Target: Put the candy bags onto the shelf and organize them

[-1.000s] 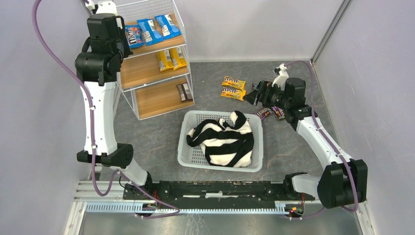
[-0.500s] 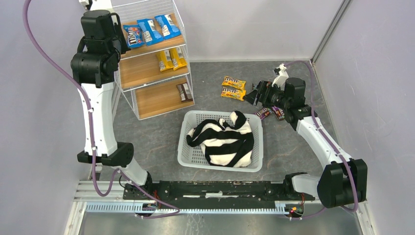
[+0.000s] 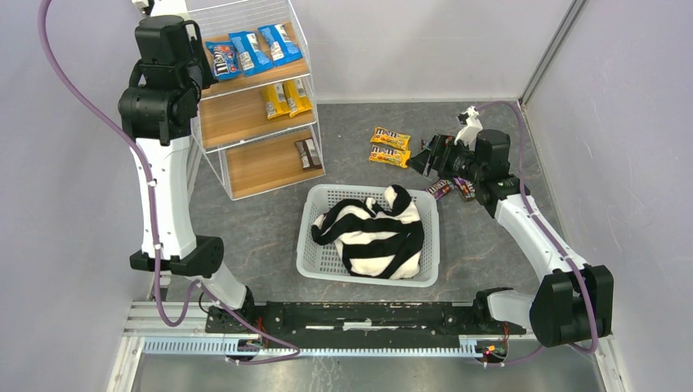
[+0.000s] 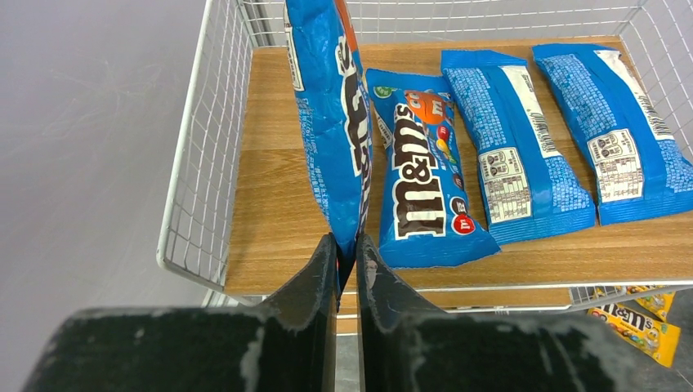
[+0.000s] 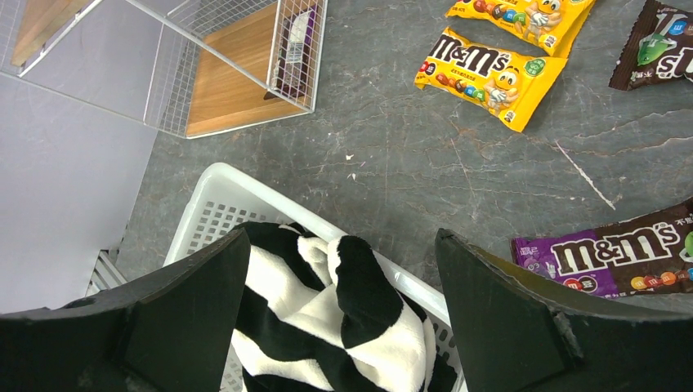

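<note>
The left fingers [image 4: 347, 249] are clenched on the lower end of a blue candy bag [image 4: 331, 114]. The bag stands on edge above the left part of the top board of the shelf [image 4: 270, 220], just beside 3 blue bags [image 4: 515, 147] lying flat in a row there. The step in hand looks like placing this 4th bag. The next move calls for tipping it down flat onto the bare strip at the left, then letting go without nudging its neighbour. The right fingers [image 5: 342, 245] are spread wide and grasp nothing, hovering over the basket [image 5: 208, 204] with its striped cloth [image 5: 327, 327]. 2 yellow bags [image 5: 489, 73] and a few dark bags lie on the desk [image 5: 392, 163], not yet shelved.
</note>
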Tool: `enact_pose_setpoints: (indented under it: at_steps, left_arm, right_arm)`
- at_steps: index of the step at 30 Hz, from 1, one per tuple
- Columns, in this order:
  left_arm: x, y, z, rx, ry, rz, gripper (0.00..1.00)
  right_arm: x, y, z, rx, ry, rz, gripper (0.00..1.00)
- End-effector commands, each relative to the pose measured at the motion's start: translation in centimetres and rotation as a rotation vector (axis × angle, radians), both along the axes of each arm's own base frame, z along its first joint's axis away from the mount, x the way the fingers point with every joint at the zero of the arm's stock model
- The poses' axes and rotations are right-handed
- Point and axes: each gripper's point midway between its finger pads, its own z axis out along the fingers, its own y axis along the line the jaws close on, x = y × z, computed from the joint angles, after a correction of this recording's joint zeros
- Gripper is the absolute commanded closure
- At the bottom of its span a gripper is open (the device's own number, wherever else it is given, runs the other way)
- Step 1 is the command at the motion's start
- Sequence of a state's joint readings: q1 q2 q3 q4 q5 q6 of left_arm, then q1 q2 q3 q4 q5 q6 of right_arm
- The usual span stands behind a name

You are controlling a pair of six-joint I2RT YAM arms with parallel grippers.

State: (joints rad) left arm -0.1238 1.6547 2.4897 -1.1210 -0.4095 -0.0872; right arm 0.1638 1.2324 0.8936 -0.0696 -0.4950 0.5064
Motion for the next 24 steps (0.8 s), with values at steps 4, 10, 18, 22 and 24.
enact_pose_setpoints:
  at_steps: [4, 10, 18, 22, 24]
  left_arm:
    - [0.5, -0.2, 0.5, -0.018, -0.025, -0.008, 0.83]
    - [0.3, 0.0, 0.4, -0.020, -0.023, 0.007, 0.79]
    - [-0.2, 0.3, 1.2, -0.026, -0.048, 0.022, 0.72]
    - [-0.3, 0.7, 1.0, -0.022, -0.041, 0.043, 0.71]
    - [-0.6, 0.9, 1.2, -0.024, -0.048, 0.056, 0.63]
  right_arm:
    - [0.6, 0.2, 1.1, -0.008, -0.063, 0.009, 0.09]
    - [0.6, 0.3, 1.0, -0.006, -0.059, 0.011, 0.09]
    - [0.5, 0.4, 0.8, -0.001, -0.058, 0.014, 0.08]
    - [0.5, 0.4, 0.8, 0.001, -0.058, 0.016, 0.08]
    - [0.4, 0.3, 0.9, 0.001, -0.061, 0.014, 0.08]
